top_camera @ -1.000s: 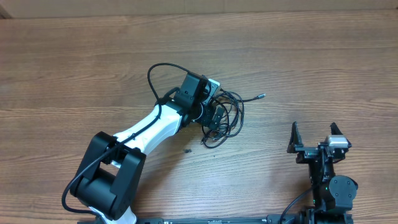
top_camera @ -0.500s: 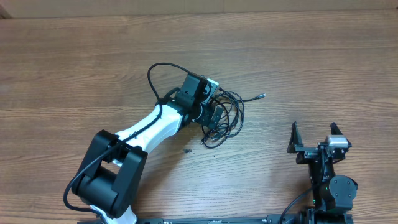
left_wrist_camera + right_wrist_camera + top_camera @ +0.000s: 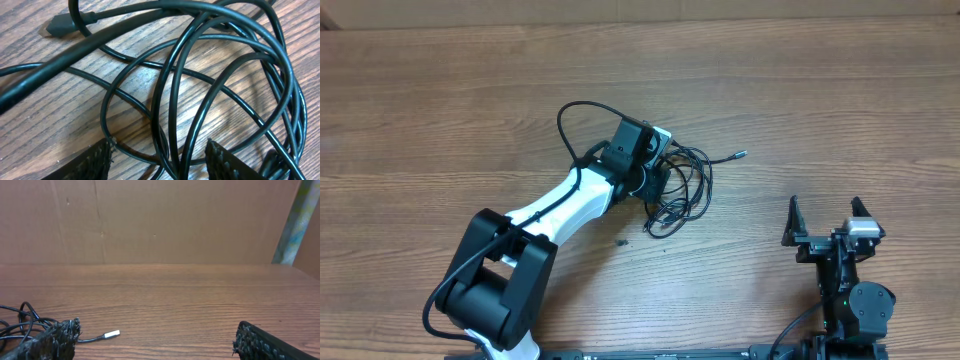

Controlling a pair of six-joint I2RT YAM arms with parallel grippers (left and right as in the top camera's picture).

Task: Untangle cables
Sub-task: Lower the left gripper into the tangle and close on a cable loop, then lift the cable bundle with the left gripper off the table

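the tangle of thin black looped cables [image 3: 682,190] lies near the middle of the brown wood-grain table [image 3: 840,90]. the left gripper [image 3: 161,161] sits low over it, fingers apart astride several strands, not pinching. the right gripper [image 3: 825,222] stands spread wide, well apart from the tangle, holding nothing.

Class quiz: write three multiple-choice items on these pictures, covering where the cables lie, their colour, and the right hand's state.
1. Where on the table do the cables lie?
A. at the left hand
B. along the far edge
C. in the near right corner

2. What colour are the cables?
A. white
B. black
C. red

3. How is the right hand?
A. shut on a cable
B. open and empty
C. shut and empty

Answers:
1 A, strands run between its fingers in the left wrist view.
2 B, every strand is black.
3 B, its fingers stand apart with nothing between.
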